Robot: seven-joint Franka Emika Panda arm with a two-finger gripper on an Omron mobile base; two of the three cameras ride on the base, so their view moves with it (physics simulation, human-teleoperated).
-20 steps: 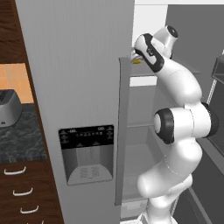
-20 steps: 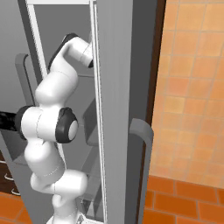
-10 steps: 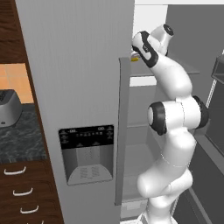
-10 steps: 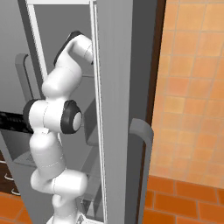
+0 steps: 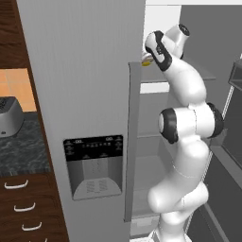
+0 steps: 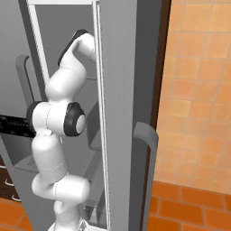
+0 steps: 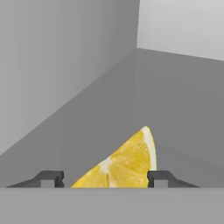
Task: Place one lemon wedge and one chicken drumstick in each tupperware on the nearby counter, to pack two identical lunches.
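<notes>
- Two dark fingertips (image 7: 51,178) flank the yellow lemon wedge (image 7: 120,164) in the hand view, one on each side, so the gripper (image 7: 104,179) stands partly open around it; we cannot tell whether the tips touch the flesh.
- The wedge's lower part is cut off at the bottom of that view, so we cannot see what it rests on.
- It lies with its cut face toward the camera; its long axis slants from lower left to upper right, with the pointed tip up at the right, near the right fingertip.
- Behind it, plain grey walls meet in a corner.
- In the left base view, the arm (image 5: 186,137) reaches high into the open fridge (image 5: 85,94), and the hand is mostly hidden behind the door edge.
- A small yellow speck, likely the wedge, shows there at the door edge, by an upper shelf.
- At the left edge, the counter (image 5: 21,149) carries a half-cropped steel toaster (image 5: 9,116).
</notes>
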